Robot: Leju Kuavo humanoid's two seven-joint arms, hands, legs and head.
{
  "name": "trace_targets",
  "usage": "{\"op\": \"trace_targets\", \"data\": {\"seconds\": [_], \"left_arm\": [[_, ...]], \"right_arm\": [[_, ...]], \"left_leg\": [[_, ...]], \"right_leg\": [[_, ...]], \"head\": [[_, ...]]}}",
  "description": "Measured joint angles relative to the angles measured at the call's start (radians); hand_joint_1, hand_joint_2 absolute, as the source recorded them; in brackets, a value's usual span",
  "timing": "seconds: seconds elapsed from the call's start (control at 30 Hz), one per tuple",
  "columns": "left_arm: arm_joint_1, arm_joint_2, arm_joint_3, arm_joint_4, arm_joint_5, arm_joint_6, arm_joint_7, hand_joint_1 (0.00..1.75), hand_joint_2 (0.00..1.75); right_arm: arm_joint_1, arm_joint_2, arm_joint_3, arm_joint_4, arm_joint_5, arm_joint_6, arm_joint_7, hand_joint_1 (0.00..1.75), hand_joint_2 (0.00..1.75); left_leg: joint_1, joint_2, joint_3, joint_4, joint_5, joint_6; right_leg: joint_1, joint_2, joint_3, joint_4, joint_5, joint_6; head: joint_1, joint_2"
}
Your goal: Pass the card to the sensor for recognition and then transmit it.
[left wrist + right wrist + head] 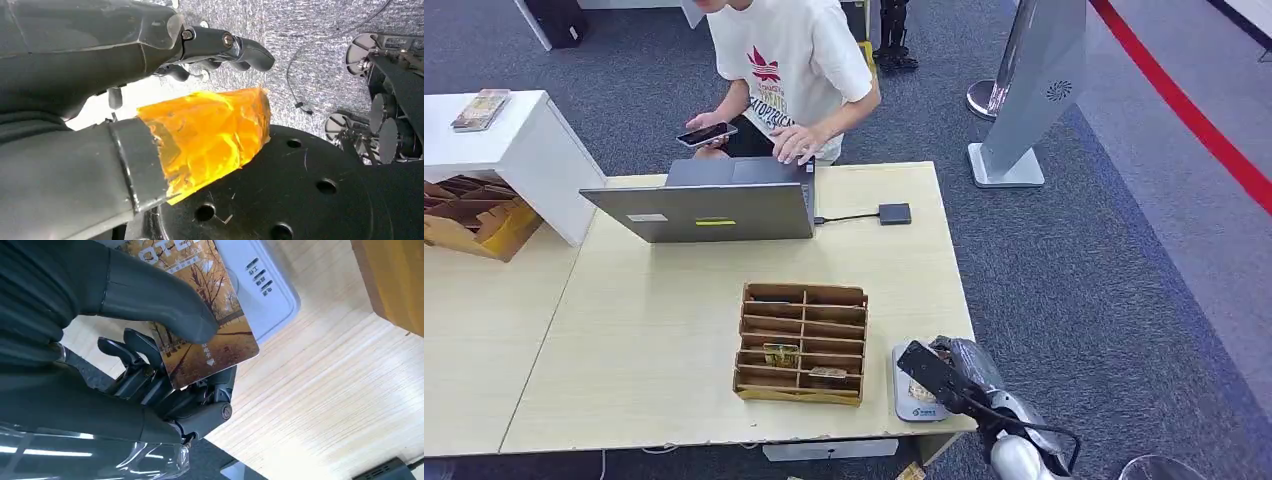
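Note:
My right hand [954, 375] is at the table's front right corner and pinches a card [235, 342] printed with an autumn tree scene between thumb [150, 295] and fingers. It holds the card flat over the white-grey sensor pad [909, 405], whose rounded corner [260, 285] shows just beyond the card. Whether card and pad touch is unclear. In the head view a sliver of the card [921, 391] peeks out under the hand. My left hand [125, 75] hangs low over grey carpet, its thumb wrapped in orange tape [210, 135], its fingers [225, 45] apart from it and holding nothing.
A wooden slotted box [802, 343] with a few cards stands left of the sensor. Behind it are an open laptop [704, 205] and a small black device [894, 213] on a cable. A person [789, 60] stands at the far edge holding a phone. A white cabinet [514, 150] is at the left.

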Motion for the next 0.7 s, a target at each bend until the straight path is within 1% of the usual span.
{"op": "trace_targets", "data": {"seconds": [0.7], "left_arm": [[0.0,0.001,-0.007,0.0,0.011,0.0,0.002,0.0,0.0]], "right_arm": [[0.0,0.0,-0.001,0.001,0.003,0.002,0.0,1.75,1.75]], "left_leg": [[0.0,0.0,0.001,0.0,0.0,0.0]], "right_leg": [[0.0,0.0,0.001,0.0,0.0,0.0]], "head": [[0.0,0.0]]}}
